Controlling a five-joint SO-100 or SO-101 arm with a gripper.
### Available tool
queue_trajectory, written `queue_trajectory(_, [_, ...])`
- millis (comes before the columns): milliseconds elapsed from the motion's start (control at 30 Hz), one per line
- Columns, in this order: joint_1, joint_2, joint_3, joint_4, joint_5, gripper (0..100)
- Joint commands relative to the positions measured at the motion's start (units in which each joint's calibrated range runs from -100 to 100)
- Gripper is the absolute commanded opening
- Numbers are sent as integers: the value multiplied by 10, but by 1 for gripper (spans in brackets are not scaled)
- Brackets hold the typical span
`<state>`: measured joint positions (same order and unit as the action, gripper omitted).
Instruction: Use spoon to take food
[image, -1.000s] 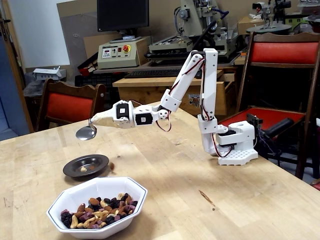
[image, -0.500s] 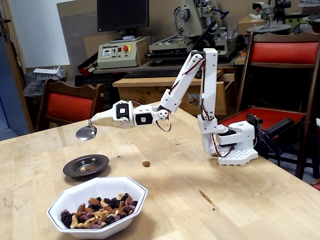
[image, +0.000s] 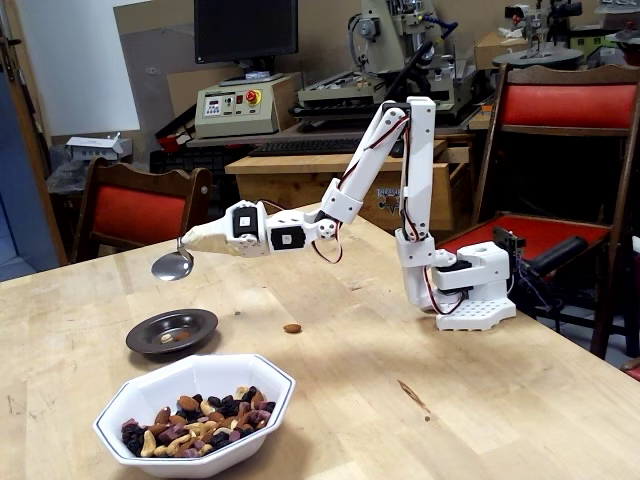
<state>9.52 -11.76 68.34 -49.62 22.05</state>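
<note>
Looking at the fixed view, you have the white arm (image: 400, 170) stretched out low to the left over the wooden table (image: 480, 400), its base (image: 470, 290) standing at the right side of the tabletop. The spoon is fixed to the tip of your gripper (image: 205, 238) by beige wrapping, which goes around the outside of the fingers and hides them for the most part. The spoon hangs just beyond the gripper tip with its shiny oval bowl turned toward the camera and tipped downward; nothing can be made out lying in it. It sits in the air above the small dark plate (image: 172, 331), well clear of the rim. On that plate you can see a couple of pieces, one tan and one brownish, near the middle. A single brown almond (image: 292, 328) lies by itself on the bare wood to the right of the plate, apart from it. The food (image: 195, 422) is piled in the near half of the white octagonal bowl (image: 255, 385), which stands at the front edge of the table, close to the plate on its near side: tan cashews, brown almonds and dark purple-black pieces all mixed together. Behind the table you have two red-cushioned chairs (image: 135, 210) and a workbench crowded with machines.
</note>
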Motion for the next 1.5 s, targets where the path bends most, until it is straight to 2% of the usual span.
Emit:
queue_trajectory(0, [0, -6, -29, -7, -2, 4])
queue_trajectory(233, [0, -14, -30, -12, -8, 4])
queue_trajectory(867, [0, -14, -37, -13, -163, 4])
queue_trajectory(1133, [0, -14, -37, -13, -250, 4])
queue_trajectory(1467, [0, -14, -37, -13, -258, 4])
